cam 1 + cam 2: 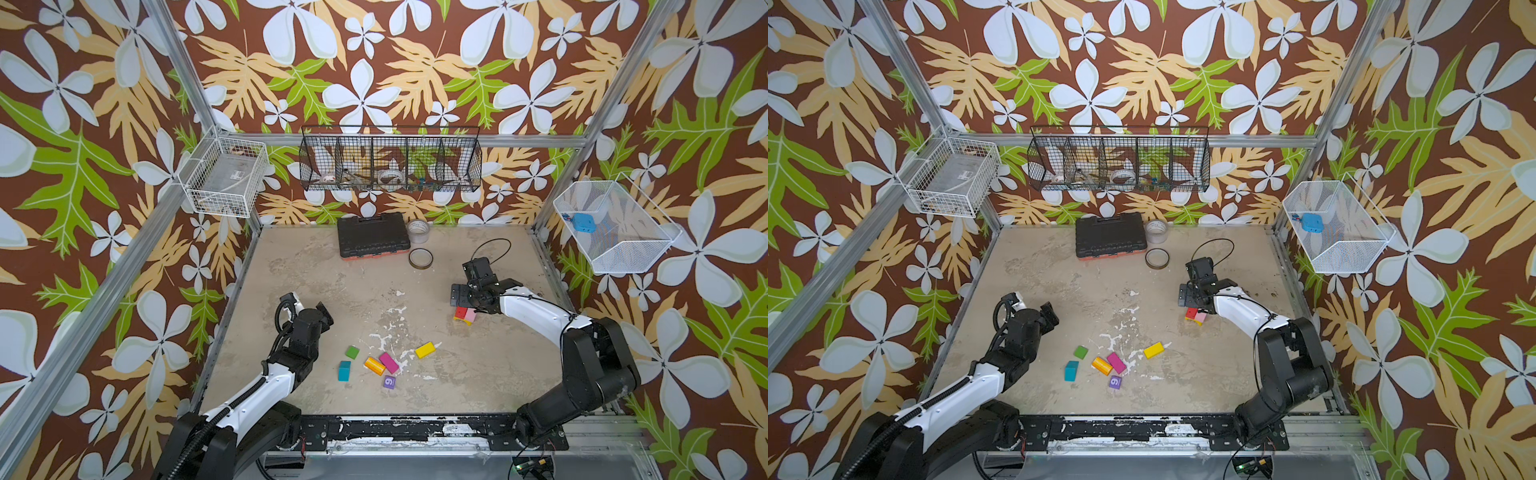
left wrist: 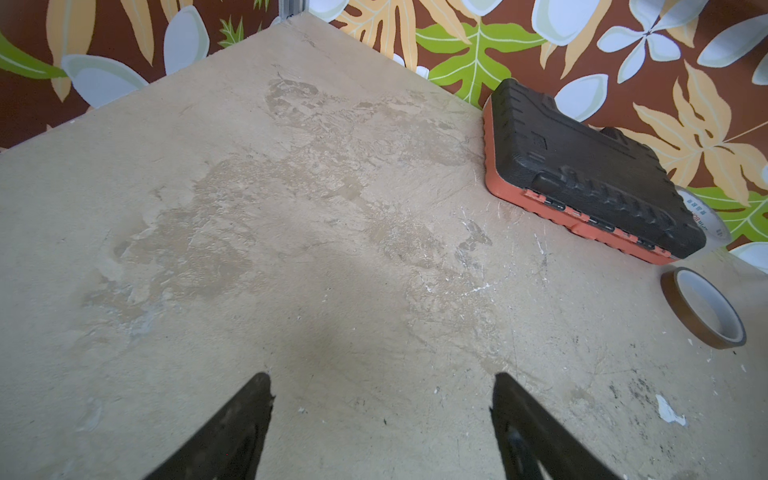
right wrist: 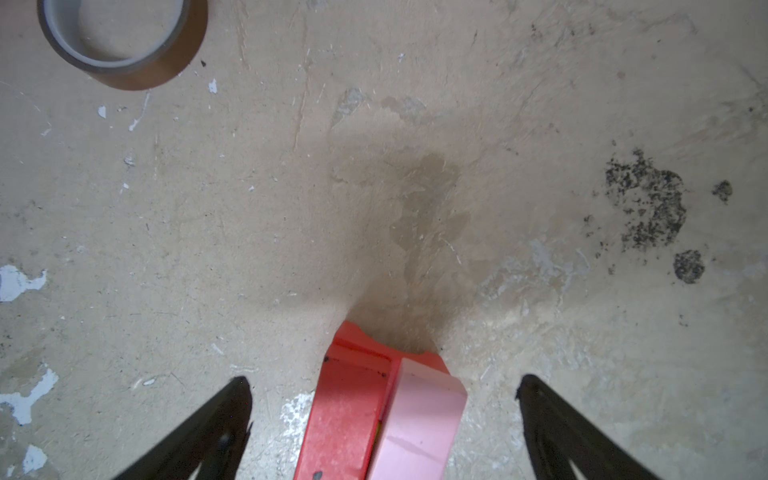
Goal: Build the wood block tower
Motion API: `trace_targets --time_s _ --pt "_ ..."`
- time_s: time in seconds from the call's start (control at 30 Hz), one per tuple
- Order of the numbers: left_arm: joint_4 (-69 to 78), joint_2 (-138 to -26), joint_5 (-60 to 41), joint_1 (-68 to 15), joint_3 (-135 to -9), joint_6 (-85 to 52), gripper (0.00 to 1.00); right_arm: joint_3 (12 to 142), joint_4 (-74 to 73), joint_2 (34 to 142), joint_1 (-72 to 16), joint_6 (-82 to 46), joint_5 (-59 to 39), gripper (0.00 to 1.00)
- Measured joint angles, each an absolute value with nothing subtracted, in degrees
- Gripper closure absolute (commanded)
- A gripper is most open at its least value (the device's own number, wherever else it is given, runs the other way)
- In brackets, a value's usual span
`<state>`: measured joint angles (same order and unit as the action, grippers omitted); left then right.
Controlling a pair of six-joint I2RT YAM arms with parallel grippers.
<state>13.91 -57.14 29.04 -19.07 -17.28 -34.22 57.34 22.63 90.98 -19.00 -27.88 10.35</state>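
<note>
Tower (image 1: 464, 316) stands low on the right half of the table (image 1: 332, 270), between the spread jaws of my right gripper (image 3: 384, 381). Neither finger touches the red block (image 3: 349, 415) or the pink block (image 3: 419, 415) lying side by side on top, which I judge a straddling stance, not a grasp. My left gripper (image 2: 381, 379) hangs open and empty over bare board, near the loose blocks (image 1: 389, 362) clustered front-centre. The floor between that cluster and the stack is open for carrying, and the tape ring (image 1: 420, 258) and tool case (image 1: 371, 235) sit well apart at the back wall.
</note>
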Motion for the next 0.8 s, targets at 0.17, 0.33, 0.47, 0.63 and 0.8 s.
trace_targets --time_s 0.17,0.33,0.47,0.63,0.8 --pt "13.91 -57.14 28.84 -19.07 -17.23 -34.2 0.16 55.22 22.06 91.0 -19.0 -28.14 9.21 0.0" --pt "13.91 -57.17 28.64 -19.07 -17.23 -34.2 0.16 54.06 21.23 91.31 -19.03 -28.38 8.34 0.05" --pt "13.91 -57.17 28.45 -19.07 -17.23 -34.2 0.16 54.02 20.53 92.44 -19.03 -28.51 7.31 0.1" --pt "13.93 -57.23 28.4 -19.07 -17.23 -34.2 0.16 54.11 20.16 93.89 -19.0 -28.75 6.48 0.16" --pt "14.0 -57.36 28.38 -19.07 -17.23 -34.2 0.16 54.11 20.1 93.97 -19.03 -29.41 6.44 0.19"
